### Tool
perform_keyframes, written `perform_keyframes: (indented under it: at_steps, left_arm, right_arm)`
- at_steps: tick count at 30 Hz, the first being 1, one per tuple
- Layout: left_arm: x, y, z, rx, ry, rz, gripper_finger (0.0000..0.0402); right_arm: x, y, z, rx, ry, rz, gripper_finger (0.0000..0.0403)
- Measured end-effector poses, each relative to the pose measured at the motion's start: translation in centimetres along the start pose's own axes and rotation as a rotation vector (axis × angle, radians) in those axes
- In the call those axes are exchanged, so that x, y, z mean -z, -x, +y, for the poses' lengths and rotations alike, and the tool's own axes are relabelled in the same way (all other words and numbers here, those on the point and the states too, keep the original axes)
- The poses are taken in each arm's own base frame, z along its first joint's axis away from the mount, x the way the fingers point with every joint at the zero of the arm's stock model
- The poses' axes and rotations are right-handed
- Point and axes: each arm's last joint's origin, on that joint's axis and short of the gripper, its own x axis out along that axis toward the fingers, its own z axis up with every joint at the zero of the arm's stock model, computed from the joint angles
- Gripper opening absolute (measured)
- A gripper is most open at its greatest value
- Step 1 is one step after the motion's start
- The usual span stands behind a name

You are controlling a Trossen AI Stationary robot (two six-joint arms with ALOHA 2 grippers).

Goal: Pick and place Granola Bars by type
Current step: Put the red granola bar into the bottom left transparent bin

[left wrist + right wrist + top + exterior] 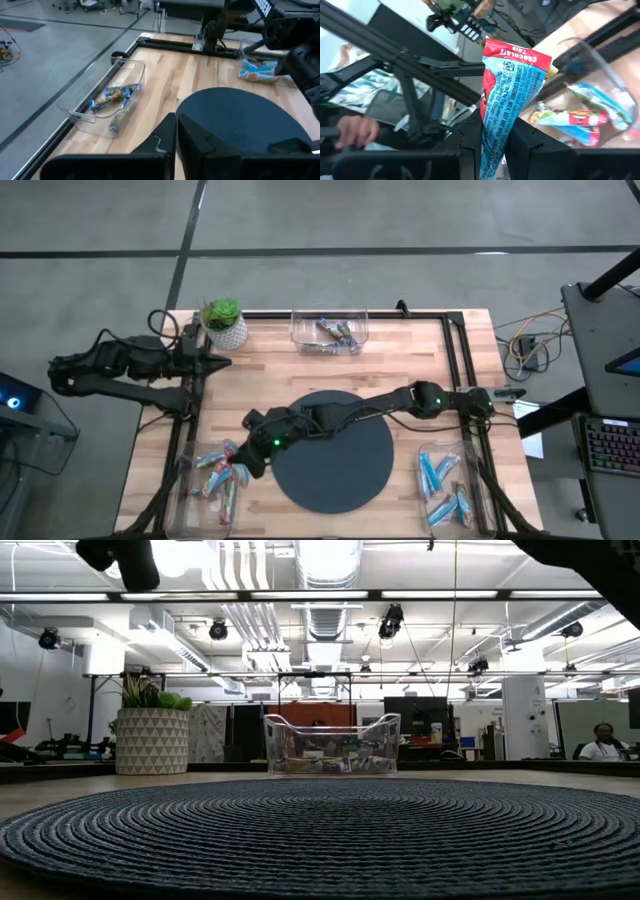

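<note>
My right gripper (492, 145) reaches across the round dark mat (335, 455) to the near-left clear bin (212, 480) and is shut on a blue-and-red granola bar (512, 85). Several red-and-blue bars (570, 117) lie in that bin. The far bin (330, 332) holds darker mixed bars (114, 96), and the near-right bin (445, 485) holds blue bars. My left gripper (175, 137) is shut on nothing, drawn back at the table's left edge beside the potted plant (222, 322). My right gripper pinches the granola bar's blue end (492, 132) between its two fingers. The bar lies along the fingers and sticks out past their tips, its red end (517, 52) pointing away from the gripper. It is lifted clear, above the near-left bin's edge (243, 472).
Black frame rails (460, 350) run along the table's far and side edges. The plant pot (152, 740) stands at the far left corner. The right arm (400, 402) spans the mat. A person sits in the room beyond the table (603, 743).
</note>
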Motion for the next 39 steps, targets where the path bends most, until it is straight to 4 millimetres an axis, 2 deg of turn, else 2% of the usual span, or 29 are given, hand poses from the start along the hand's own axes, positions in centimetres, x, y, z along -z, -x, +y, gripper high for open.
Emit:
perform_keyframes:
  at_steps: [6, 10, 18, 26, 34, 39]
  left_arm:
    - [0.0, 0.0, 0.0, 0.0, 0.002, 0.0, 0.0]
    - [0.0, 0.0, 0.0, 0.001, 0.002, 0.0, 0.0]
    - [0.0, -0.1, 0.0, 0.004, 0.007, 0.004, 0.0]
    - [-0.2, -0.6, -0.3, 0.007, 0.006, 0.006, 0.0]
    - [-0.7, -1.2, -0.5, 0.01, 0.016, -0.017, 0.0]
    - [-1.4, -1.7, -0.8, 0.015, 0.031, -0.059, 0.0]
  right_arm:
    - [0.6, -0.2, -1.4, 0.05, 0.003, 0.011, 0.0052]
    - [0.6, -0.2, -1.6, 0.047, -0.025, 0.017, 0.0052]
    - [-1.0, 0.5, 1.5, -0.079, 0.034, 0.013, 0.0052]
    - [-2.5, 2.9, 4.0, -0.072, 0.115, 0.018, 0.0048]
    - [-3.8, 5.0, 5.9, -0.079, 0.186, 0.002, 0.0047]
    - [-4.1, 5.4, 6.2, -0.075, 0.223, 0.001, 0.0047]
